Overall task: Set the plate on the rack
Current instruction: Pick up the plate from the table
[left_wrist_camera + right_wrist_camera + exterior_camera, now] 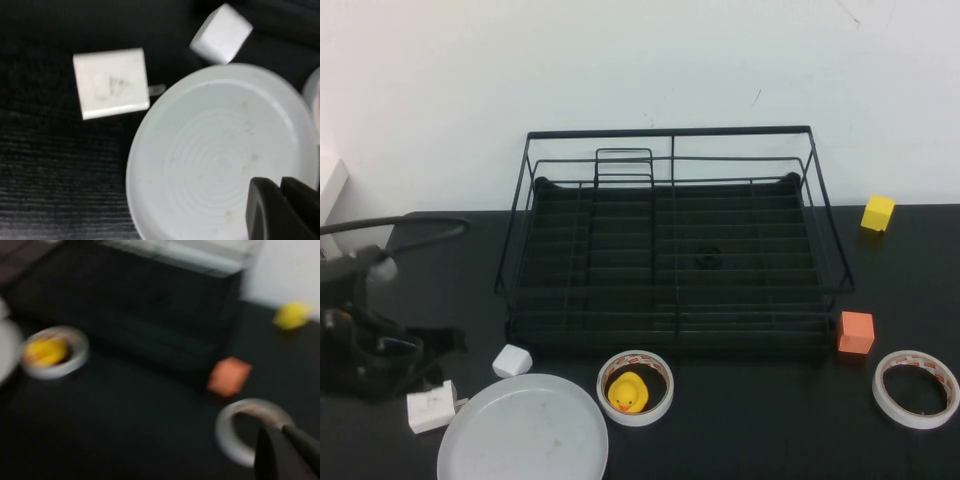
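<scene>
The plate (523,430) is large, round and pale grey-white, and lies flat on the black table at the front left. It fills much of the left wrist view (215,150). The rack (672,240) is black wire with a tray base and stands behind it at the middle. My left gripper (279,184) is shut and empty, hovering over the plate's surface. In the high view the left arm (375,345) sits at the far left. My right gripper (274,431) is shut and empty, high over the table. It is out of the high view.
A white charger (432,408) and a white cube (512,360) lie beside the plate. A tape ring around a yellow duck (635,387) sits in front of the rack. An orange cube (856,332), a tape roll (917,388) and a yellow cube (878,212) are at the right.
</scene>
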